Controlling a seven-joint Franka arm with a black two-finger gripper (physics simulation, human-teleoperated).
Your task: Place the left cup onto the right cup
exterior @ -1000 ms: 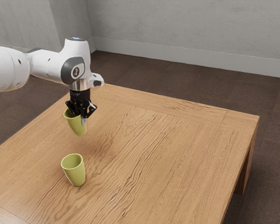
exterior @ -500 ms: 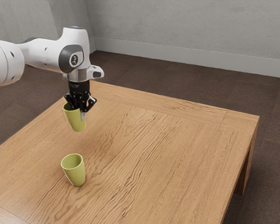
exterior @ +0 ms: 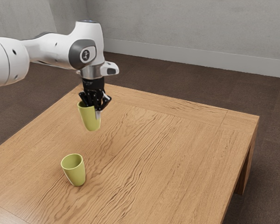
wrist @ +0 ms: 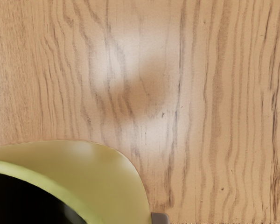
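Grained wooden table (exterior: 177,140) before grey concrete walls (exterior: 186,23): the black gripper (exterior: 95,103) clamps the rim of a smooth, tapered lime-green cup (exterior: 90,119), held slightly tilted above the far corner. Its twin cup (exterior: 73,169) stands upright on the table at the exterior view's left.

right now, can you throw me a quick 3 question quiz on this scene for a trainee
1. True or false: the tool is shut on the lifted cup, which hangs clear of the table.
2. The second cup is: A) upright on the table, B) lying on its side, C) nested in the lifted cup.
3. Fill in: both cups are the colour ____.

Key: 1 true; 2 A; 3 green.
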